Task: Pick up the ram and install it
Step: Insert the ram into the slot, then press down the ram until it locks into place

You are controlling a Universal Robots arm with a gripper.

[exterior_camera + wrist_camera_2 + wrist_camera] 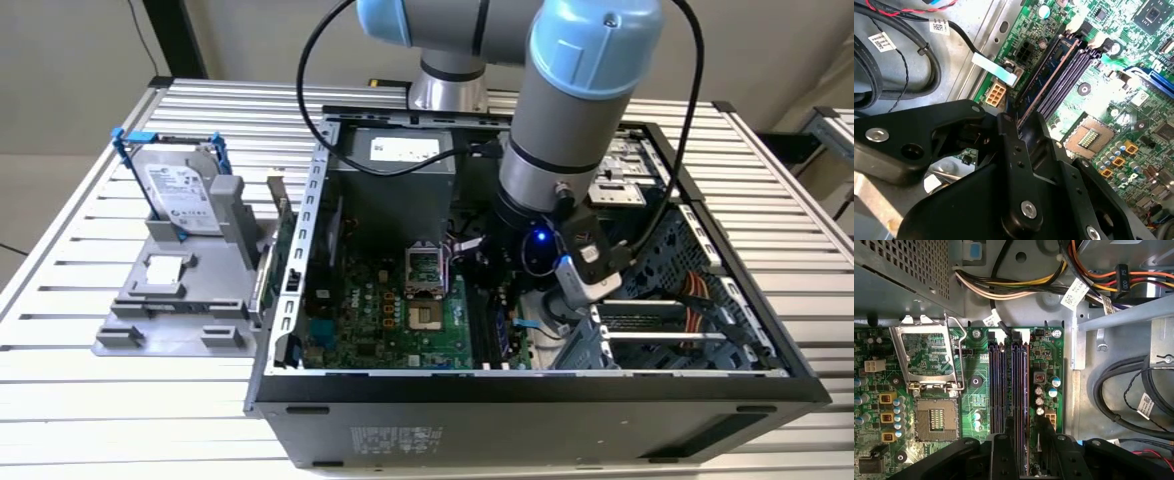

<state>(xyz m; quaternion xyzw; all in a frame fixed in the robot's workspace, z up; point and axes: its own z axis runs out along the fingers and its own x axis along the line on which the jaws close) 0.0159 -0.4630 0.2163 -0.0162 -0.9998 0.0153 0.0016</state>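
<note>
One ram [1051,75] stick between open fingers [1026,150] at frame centre, in motherboard [1114,65] slot; slight misalignment could jam edge against slot.

arm [567,120]: grey tubes, pale-blue caps | black cables | tool [1019,165]: black, silver screws

One high outside camera, two close cameras on the arm's wrist.

The exterior view looks down from above at the open black computer case [534,385] on the slatted metal table [80,300]. Both wrist views face the green motherboard [974,390] [1114,100] from near, sharing its dark memory slots [1009,385] [1064,80].
</note>
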